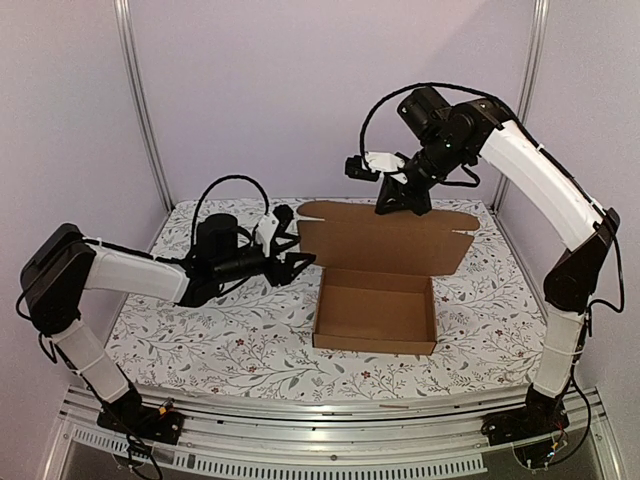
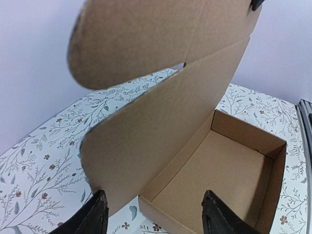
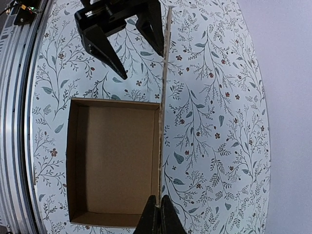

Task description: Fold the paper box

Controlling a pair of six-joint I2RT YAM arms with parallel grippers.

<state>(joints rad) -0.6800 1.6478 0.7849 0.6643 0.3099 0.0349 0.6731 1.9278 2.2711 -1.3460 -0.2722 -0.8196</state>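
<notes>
R gripper holds paper box lid upright.

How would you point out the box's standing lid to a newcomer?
On the flower-printed tablecloth sits a shallow brown corrugated cardboard box, open on top. Its lid rises upright from the far side, pinched at its top edge by the right gripper; it is the only standing panel, topped by a round-cornered flap.

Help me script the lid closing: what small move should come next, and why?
Probably the right gripper should tip the lid down over the tray of the paper box. It is shut on the lid's top edge, the lid stands upright, the tray is formed and open, and the left gripper is open beside it.
</notes>
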